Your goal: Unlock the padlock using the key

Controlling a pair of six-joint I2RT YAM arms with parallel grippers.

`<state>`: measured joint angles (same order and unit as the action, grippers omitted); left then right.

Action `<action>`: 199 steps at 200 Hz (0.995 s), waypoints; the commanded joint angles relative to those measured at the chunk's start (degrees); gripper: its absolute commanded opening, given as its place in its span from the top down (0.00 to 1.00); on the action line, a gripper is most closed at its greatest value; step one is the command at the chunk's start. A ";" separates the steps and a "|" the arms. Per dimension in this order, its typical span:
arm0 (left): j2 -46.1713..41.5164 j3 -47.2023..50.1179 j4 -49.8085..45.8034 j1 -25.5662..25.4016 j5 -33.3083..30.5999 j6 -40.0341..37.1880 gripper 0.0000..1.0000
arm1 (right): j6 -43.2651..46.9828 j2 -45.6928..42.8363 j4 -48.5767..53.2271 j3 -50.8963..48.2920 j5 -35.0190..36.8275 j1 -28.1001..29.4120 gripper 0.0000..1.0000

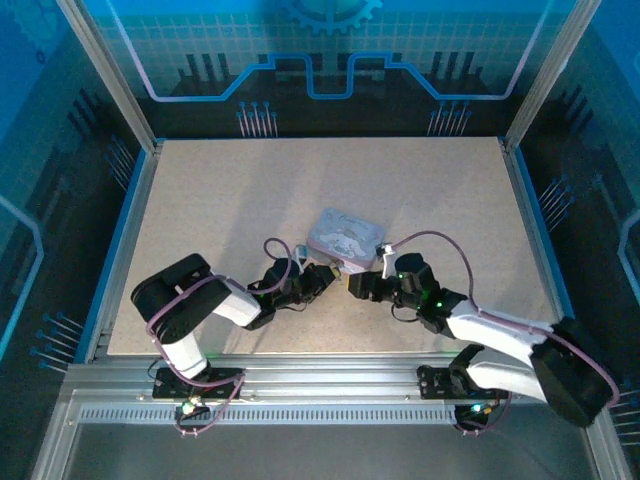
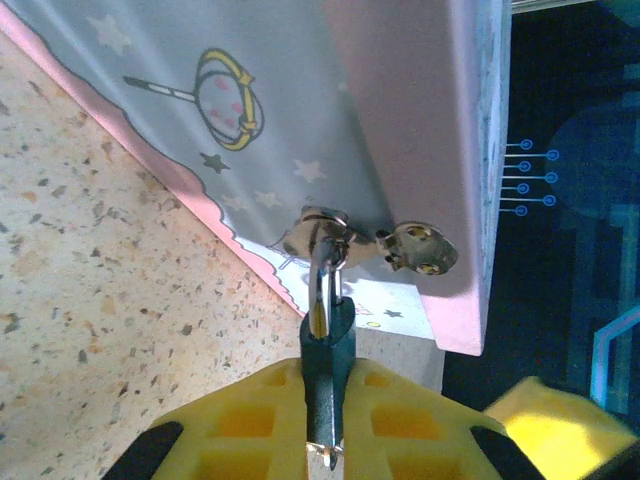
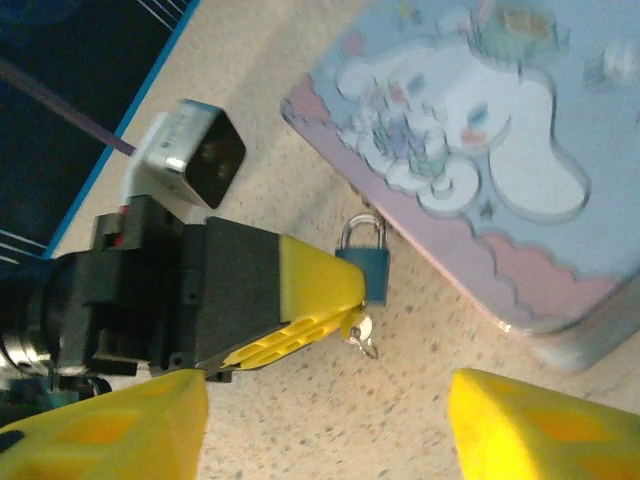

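both arms folded low, elbows out, forearms angled inward so the two grippers face each other tip to tip. left gripper pinched tight on the padlock. right gripper yellow fingers spread wide apart.

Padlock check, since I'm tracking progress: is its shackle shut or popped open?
Shut, apparently: in the right wrist view both shackle legs meet the blue padlock body.
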<state>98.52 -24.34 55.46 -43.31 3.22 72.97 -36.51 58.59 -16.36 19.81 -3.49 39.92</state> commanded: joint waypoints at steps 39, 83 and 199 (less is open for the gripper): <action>-5.73 -1.02 -4.83 -0.48 -1.10 -0.44 0.87 | 28.25 -9.54 2.07 -2.50 12.24 8.94 0.15; -7.15 -1.42 -6.12 -0.58 -0.76 1.90 0.87 | 50.29 -5.72 -3.02 -2.71 22.20 20.27 0.16; -10.62 -0.21 -7.88 -0.17 -1.12 3.16 0.88 | 64.73 20.75 -17.22 3.90 32.49 23.28 0.40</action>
<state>90.35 -24.34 47.40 -43.46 3.18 75.11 25.65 76.69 -28.18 21.76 26.79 63.35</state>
